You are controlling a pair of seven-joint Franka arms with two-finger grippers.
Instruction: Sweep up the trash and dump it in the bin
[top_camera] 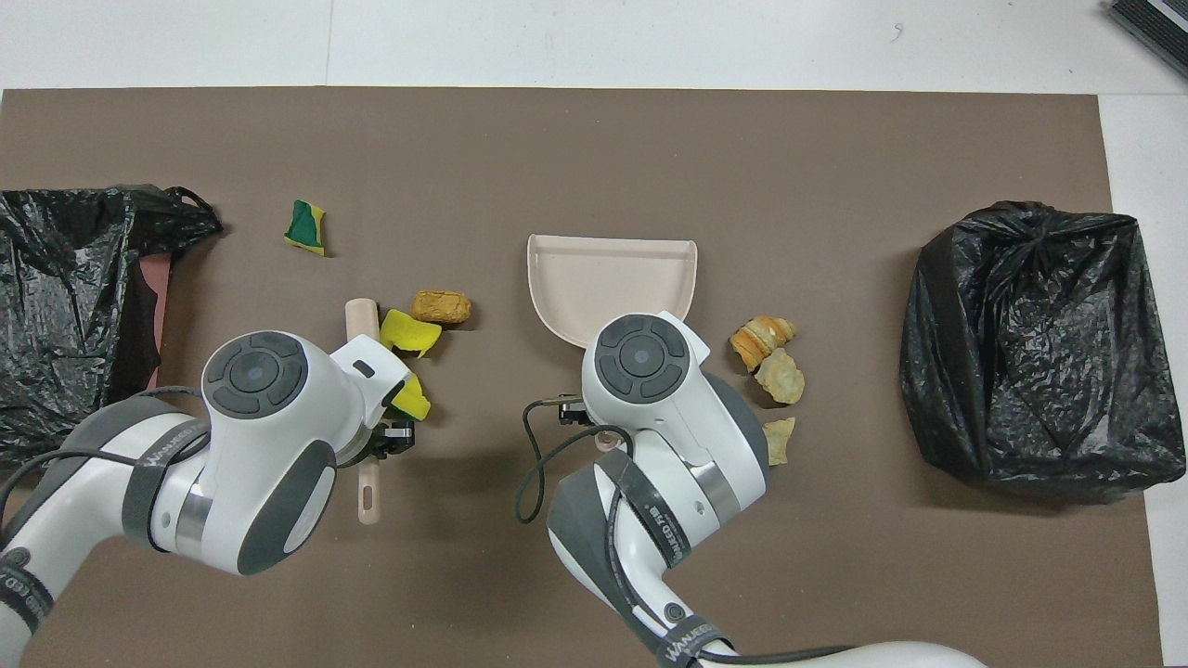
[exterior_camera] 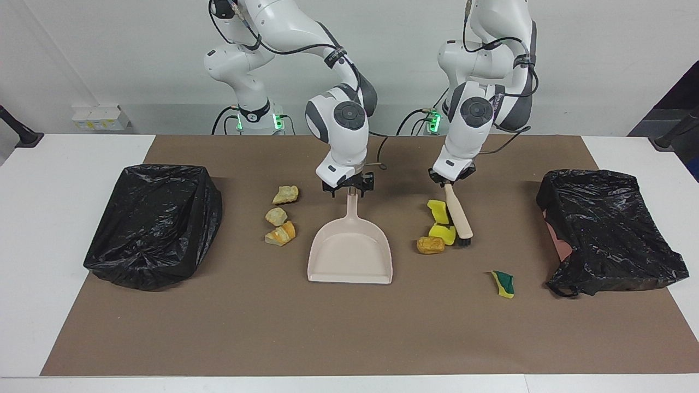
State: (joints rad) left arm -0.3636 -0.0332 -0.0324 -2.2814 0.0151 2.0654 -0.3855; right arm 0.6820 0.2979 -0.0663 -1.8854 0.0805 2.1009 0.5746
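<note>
The left tool (exterior_camera: 449, 180), clamped on the brush (exterior_camera: 457, 216), sweeps yellow and orange trash (exterior_camera: 435, 230) toward the dustpan (exterior_camera: 350, 252). The right tool (exterior_camera: 348, 188) straddles the dustpan's handle, grip unclear; next it must clamp firmly.

We note a smooth beige plastic dustpan (exterior_camera: 349, 254), glossy crinkled black plastic bin liners (exterior_camera: 154, 225), a matt brown mat (exterior_camera: 349, 327), porous yellow sponge bits (exterior_camera: 438, 210), crumbly pale chunks (exterior_camera: 276, 216), and glossy white arm shells (top_camera: 260, 436).
</note>
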